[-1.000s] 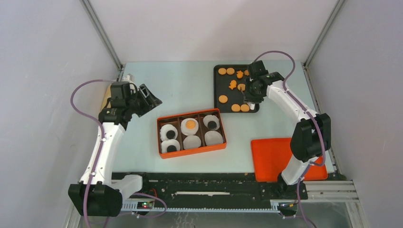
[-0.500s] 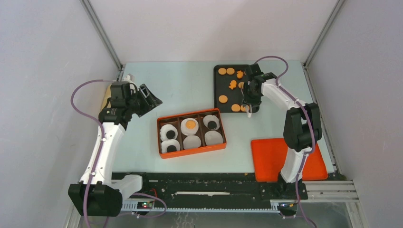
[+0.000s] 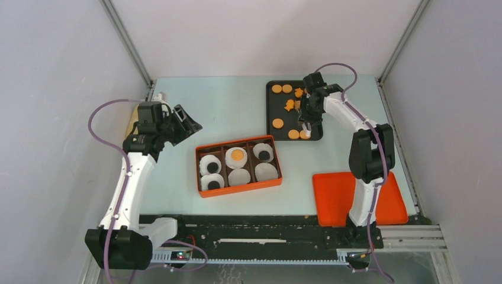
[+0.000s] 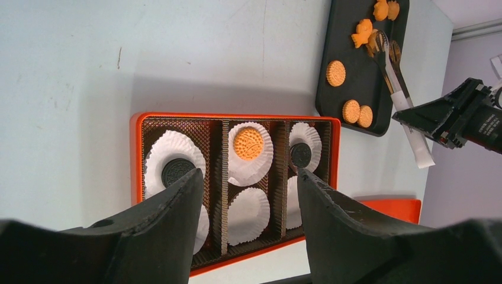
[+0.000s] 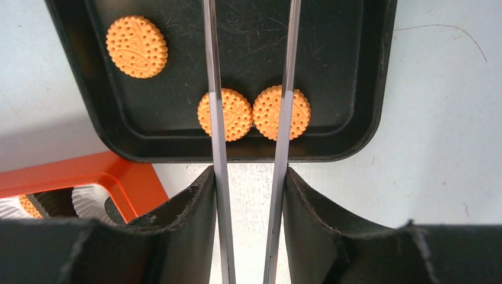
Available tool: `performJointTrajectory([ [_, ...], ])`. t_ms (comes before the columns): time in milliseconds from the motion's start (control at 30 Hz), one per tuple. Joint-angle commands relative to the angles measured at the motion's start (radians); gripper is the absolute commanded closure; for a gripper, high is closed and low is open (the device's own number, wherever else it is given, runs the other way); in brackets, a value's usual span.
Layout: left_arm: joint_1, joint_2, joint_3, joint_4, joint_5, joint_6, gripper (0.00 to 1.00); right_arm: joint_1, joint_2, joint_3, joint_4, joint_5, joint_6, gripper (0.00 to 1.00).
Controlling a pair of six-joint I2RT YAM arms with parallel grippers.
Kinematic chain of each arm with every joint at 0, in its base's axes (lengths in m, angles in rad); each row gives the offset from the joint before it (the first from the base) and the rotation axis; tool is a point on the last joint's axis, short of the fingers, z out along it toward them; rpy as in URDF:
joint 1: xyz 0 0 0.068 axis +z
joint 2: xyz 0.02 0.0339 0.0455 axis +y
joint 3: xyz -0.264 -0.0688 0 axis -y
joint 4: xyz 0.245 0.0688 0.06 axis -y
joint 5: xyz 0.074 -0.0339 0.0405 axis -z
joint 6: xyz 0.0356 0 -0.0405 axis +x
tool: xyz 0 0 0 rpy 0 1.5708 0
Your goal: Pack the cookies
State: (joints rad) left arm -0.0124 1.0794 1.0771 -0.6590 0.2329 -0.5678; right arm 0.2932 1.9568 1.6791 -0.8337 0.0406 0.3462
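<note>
Cookies (image 3: 277, 123) on tray (image 3: 275, 107), tray behind box (image 3: 198, 171), lid (image 3: 337, 195) right of box

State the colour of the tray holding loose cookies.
The tray is black; best in right wrist view.

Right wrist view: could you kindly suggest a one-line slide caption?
The right hand holds tweezers over a black tray containing three round orange cookies.

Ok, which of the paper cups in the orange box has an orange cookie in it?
The far cup in the middle compartment of the orange box. Three other cups hold black cookies and two are empty.
</note>
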Motion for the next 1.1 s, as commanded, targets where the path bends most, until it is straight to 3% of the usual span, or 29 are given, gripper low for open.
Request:
performJointTrajectory([
  [0,0.006,-0.008,-0.011,0.028,0.019,0.005,0.36,-0.018,0.035,0.059,-0.012,0.03,0.016,0.52],
  [267,0.006,0.001,-0.018,0.039,0.03,0.001,0.36,-0.025,0.119,0.151,-0.049,0.012,0.015,0.54],
  [433,0.006,0.006,-0.017,0.036,0.033,0.003,0.36,-0.025,0.084,0.124,-0.019,0.0,0.014,0.76],
  [667,0.006,0.001,-0.009,0.039,0.033,-0.002,0.37,-0.022,-0.117,0.005,0.045,-0.03,0.023,0.9],
  [933,0.006,0.004,-0.006,0.041,0.034,-0.009,0.37,-0.011,-0.334,-0.114,0.054,-0.14,0.0,0.93],
  [1067,0.006,0.005,-0.001,0.038,0.029,-0.01,0.37,0.056,-0.424,-0.151,0.026,-0.162,-0.037,0.93],
])
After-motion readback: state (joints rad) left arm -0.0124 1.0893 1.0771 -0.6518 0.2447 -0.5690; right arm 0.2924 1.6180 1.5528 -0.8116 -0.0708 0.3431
